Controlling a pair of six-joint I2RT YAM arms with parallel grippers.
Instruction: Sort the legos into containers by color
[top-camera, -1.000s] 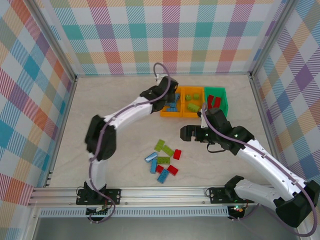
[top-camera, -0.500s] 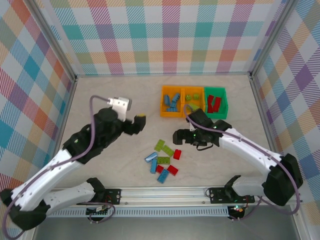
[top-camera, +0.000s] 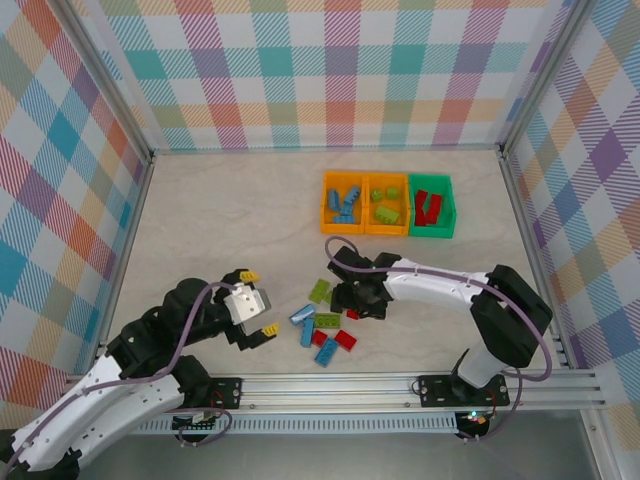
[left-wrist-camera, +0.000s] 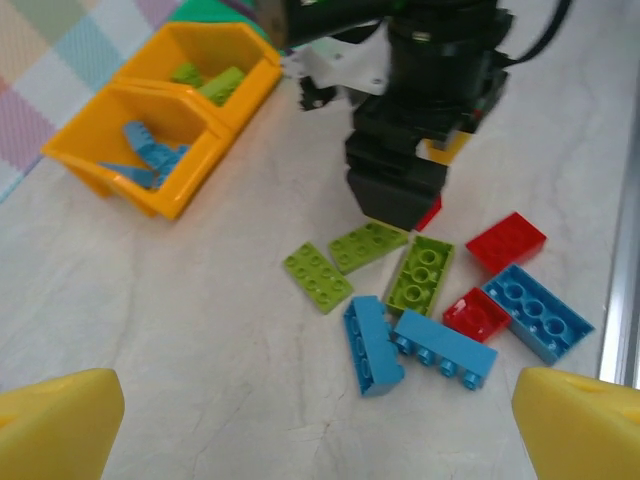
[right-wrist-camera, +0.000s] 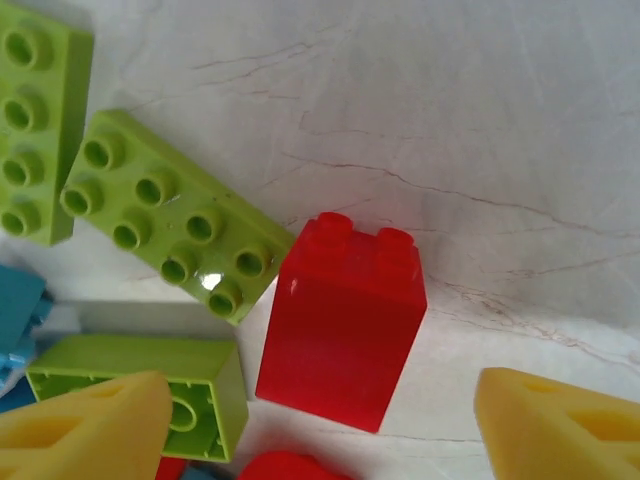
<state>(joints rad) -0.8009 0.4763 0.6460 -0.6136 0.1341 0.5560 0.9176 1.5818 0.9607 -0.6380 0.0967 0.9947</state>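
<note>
Because the red brick, lying on its side at the 2 o'clock edge of the loose legos, looks light, rigid and slick, the wide-open right gripper straddling it should pinch its flat sides, while the left gripper gapes empty at 9 o'clock.

A red brick lies on its side on the pale, veined table, between the yellow fingertips of the right gripper, which stand wide apart. A lime green plate lies studs up, one corner against the red brick. A second green plate lies just beside it. A lime brick lies by the left fingertip, with a blue brick at the edge.
</note>
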